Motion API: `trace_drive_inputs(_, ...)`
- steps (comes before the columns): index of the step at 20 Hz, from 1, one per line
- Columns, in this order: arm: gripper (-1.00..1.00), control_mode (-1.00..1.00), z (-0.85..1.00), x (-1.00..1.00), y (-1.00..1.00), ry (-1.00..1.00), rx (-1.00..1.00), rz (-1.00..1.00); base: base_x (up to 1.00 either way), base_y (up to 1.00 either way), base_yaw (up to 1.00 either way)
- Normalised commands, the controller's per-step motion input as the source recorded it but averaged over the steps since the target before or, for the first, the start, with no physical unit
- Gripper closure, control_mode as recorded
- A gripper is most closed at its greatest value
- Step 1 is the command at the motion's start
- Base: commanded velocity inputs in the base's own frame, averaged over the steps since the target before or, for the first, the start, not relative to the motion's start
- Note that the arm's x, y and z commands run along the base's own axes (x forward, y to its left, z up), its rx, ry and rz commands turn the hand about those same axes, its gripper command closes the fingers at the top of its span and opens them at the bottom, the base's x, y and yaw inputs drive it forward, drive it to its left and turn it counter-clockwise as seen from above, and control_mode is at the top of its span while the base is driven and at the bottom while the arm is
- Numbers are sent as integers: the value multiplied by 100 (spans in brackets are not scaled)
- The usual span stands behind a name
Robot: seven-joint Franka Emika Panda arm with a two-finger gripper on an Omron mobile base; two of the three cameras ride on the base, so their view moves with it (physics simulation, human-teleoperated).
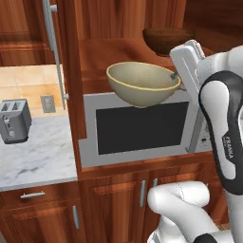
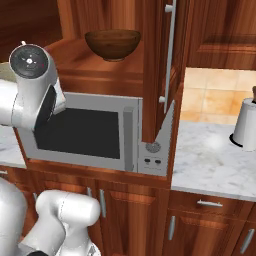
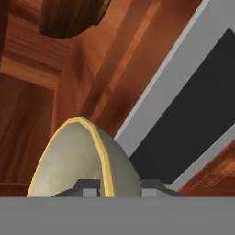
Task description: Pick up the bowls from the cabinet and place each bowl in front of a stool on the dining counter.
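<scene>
Gripper [image 3: 119,186] pinches the beige bowl [image 1: 142,84] at its yellow rim, jaws nearly shut, one finger either side. Bowl hangs just in front of the microwave [image 1: 142,126], clear of the shelf. Probably rigid ceramic, breakable, slick; rim grip suits. Wooden bowl [image 2: 112,44] sits above the microwave.

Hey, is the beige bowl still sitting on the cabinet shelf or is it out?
Out. The beige bowl hangs in front of the microwave, its rim pinched by the jaws, while the wooden bowl rests on the shelf.

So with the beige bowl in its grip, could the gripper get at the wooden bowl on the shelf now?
Probably not yet: the gripper is shut on the beige bowl, so its jaws are taken. The wooden bowl sits unobstructed on the shelf.
</scene>
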Motion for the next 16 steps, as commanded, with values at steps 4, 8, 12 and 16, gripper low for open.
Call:
trace_drive_inputs(4,100,-100,-9,-89,-5,-41,-3,0,0,0,0)
trace_drive_inputs(8,100,-100,0,-25,0,-22,-2,0,0,0,0)
trace_drive_inputs(12,100,-100,-16,-18,-3,4,0,1,0,0,0)
trace_drive_inputs(16,100,100,0,0,0,0,0,0,-95,-47,18)
